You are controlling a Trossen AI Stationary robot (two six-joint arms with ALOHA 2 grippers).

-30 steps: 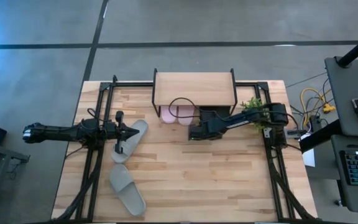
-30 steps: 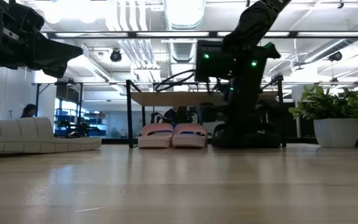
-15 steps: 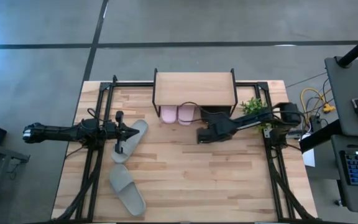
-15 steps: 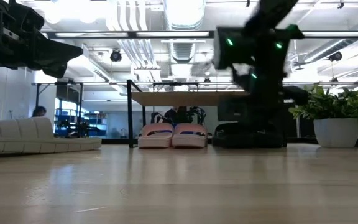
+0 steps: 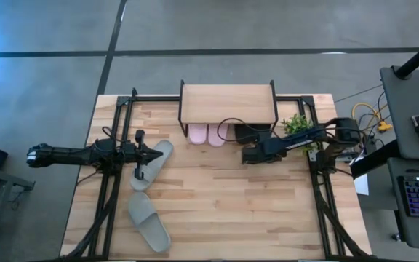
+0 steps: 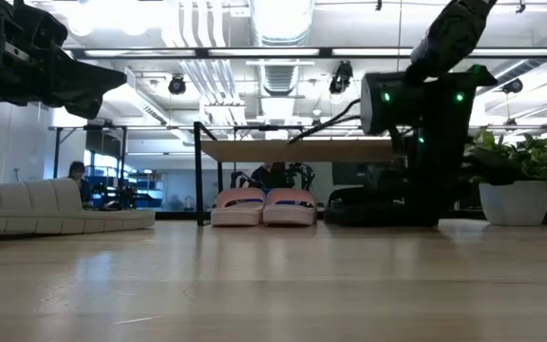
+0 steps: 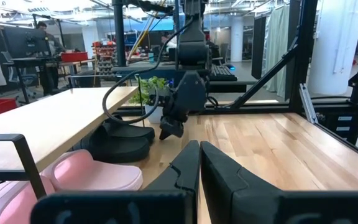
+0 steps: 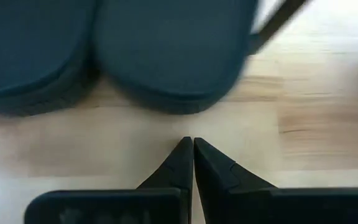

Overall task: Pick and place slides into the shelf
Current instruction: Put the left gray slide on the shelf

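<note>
The shelf stands at the table's far edge. Under it the pale pink pair and, to its right, the black pair rest on their soles, heels toward the near edge. My right gripper is shut, tilted down over bare wood just in front of the black heels. One grey-green slide lies at the left, beneath my shut, level left gripper, which stays clear above it. The other grey-green slide lies nearer the front edge.
A potted plant stands right of the shelf, close to my right arm. Black frame rails run along both sides of the table. Bare wood fills the middle and near part. People and desks show in the room behind.
My right gripper, shut throughout, has moved along the front of the shelf toward the table's right edge and slightly down, rolling a little at the wrist. The black pair, hidden behind the arm in the low view before, now shows under the shelf.
</note>
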